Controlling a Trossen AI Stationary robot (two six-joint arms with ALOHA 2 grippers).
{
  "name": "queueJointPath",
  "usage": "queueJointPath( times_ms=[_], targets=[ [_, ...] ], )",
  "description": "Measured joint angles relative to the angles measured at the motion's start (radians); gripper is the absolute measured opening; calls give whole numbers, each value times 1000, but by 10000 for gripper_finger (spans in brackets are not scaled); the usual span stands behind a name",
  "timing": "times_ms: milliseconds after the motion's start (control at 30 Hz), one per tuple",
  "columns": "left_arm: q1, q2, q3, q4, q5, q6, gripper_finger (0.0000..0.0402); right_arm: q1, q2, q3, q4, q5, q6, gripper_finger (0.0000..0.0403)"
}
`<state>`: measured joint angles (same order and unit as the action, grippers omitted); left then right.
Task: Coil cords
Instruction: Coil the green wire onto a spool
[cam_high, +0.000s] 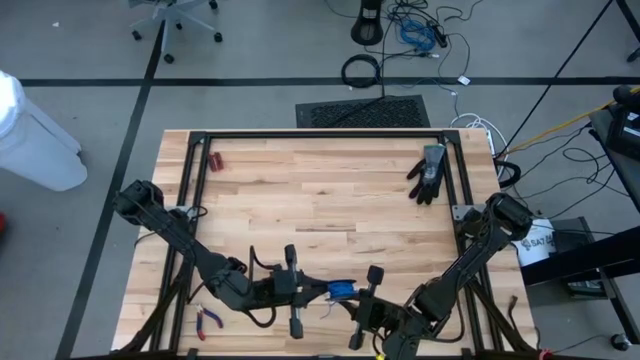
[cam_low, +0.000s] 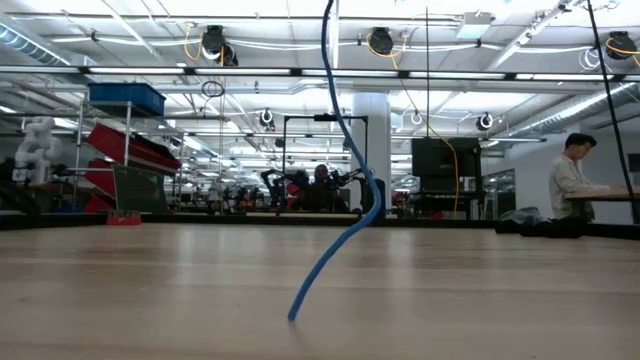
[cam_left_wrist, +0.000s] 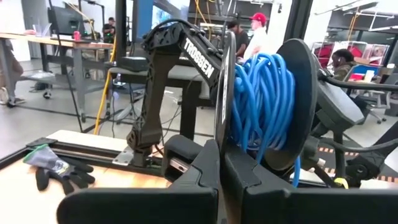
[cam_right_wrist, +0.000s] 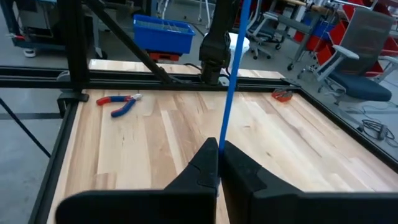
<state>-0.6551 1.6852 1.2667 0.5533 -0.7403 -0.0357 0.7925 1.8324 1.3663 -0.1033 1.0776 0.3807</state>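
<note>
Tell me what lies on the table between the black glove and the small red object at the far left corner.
Nothing: bare wood planks separate the black glove from the small red object, seen in the high view.

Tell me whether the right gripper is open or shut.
Shut on the blue cable: in the right wrist view the right gripper has its fingers pressed together, and the cable rises from between them.

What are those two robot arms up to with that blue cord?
Both arms reach in from the left and right sides of the wooden table, working on a thin blue cord. The right tool is shut on the cord, which runs straight up from between its fingers. The left tool is also shut; just past it sits a coiled blue bundle. A black glove and red-handled pliers lie untouched.
</note>
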Motion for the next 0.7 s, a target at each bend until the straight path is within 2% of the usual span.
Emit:
queueJointPath(
  times_ms=[200,400,533,700],
  targets=[
    [0,0,0,-21,5,-2,0,36,-16,0,-93,-16,38,20],
    [0,-1,0,-27,6,-3,0,94,-40,-3,-300,-90,244,56],
    [0,-1,0,-28,5,-3,0,139,-3,-55,-243,-69,315,68],
    [0,-1,0,-28,4,-4,0,171,42,-131,-82,68,300,70]
  ],
)
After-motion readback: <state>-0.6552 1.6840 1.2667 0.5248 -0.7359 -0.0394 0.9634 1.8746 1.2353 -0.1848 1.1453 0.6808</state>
